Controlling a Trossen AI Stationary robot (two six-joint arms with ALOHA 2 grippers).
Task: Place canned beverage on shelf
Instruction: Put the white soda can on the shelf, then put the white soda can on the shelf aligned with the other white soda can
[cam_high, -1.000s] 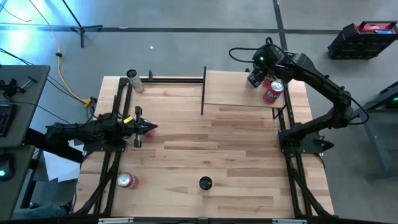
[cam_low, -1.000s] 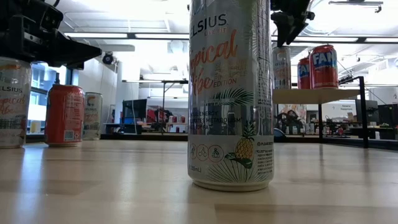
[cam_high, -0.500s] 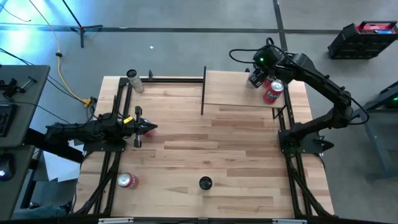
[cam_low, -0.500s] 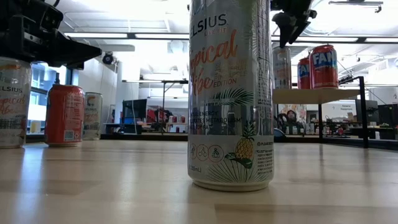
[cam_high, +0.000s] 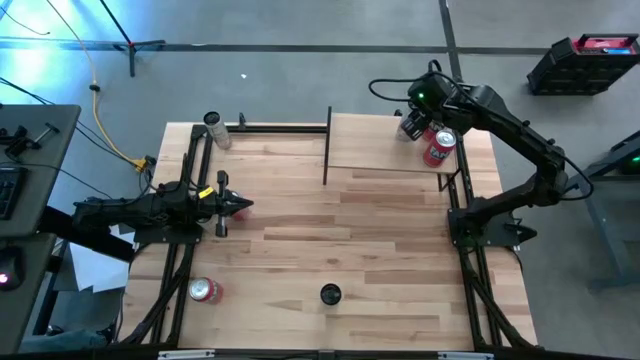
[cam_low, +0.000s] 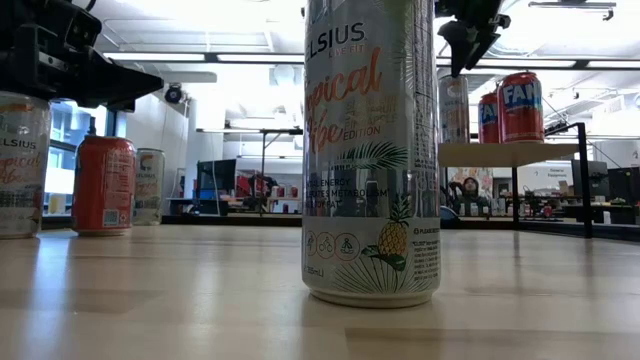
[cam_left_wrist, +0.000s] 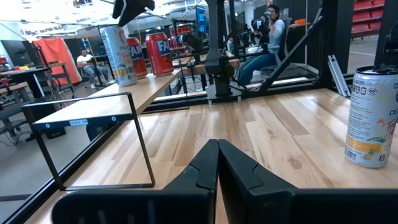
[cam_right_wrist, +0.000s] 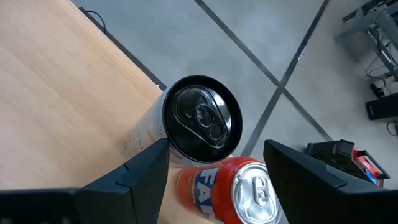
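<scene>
right gripper (cam_right_wrist: 214, 168): I see it above the far right corner of the shelf (cam_high: 375, 145), fingers spread apart, nothing between them; it hangs over a black-topped silver can (cam_right_wrist: 199, 121), clear of it.
cans on shelf: the silver can (cam_low: 453, 108) stands upright at the shelf's far right corner; two red Fanta cans (cam_low: 521, 105) stand just beside it, also upright. All three sit near the board's edge.
left gripper (cam_high: 243, 208): parked low over the table's left side, fingers pressed together, empty.
tabletop (cam_high: 340, 240): a tall Celsius tropical can (cam_low: 372, 150) stands near the front middle; a red can (cam_high: 205, 290) at the front left; another silver can (cam_high: 216, 128) at the far left corner.
background: I see people seated in the room beyond the table, in the left wrist view.
</scene>
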